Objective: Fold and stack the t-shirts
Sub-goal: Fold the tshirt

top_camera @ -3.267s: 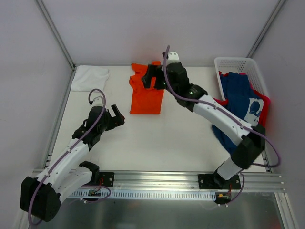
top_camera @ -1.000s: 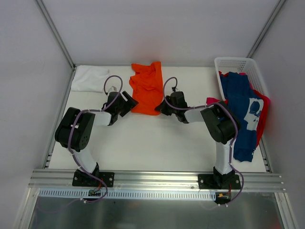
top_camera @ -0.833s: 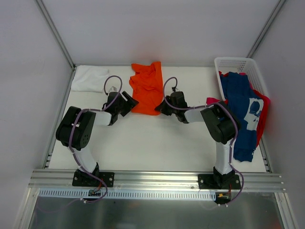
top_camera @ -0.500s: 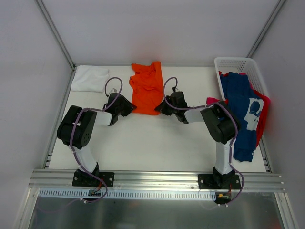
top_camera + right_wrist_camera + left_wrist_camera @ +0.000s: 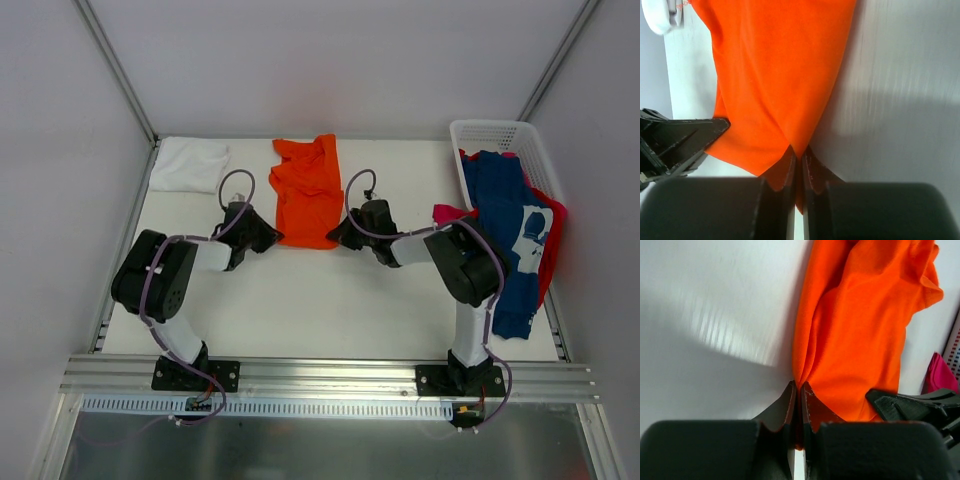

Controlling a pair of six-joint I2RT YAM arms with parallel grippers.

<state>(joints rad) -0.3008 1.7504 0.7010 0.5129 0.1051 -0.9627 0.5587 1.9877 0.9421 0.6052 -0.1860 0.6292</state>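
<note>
Left gripper (image 5: 796, 390) pinched the orange shirt (image 5: 860, 330) at its near left corner, right gripper (image 5: 799, 156) its near right. We reckoned lifting both evenly would keep it taut.

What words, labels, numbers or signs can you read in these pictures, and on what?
No text can be read.
White print on the navy t-shirt: too small and blurred to make out.
The orange t-shirt and the white t-shirt show no marking.
</note>
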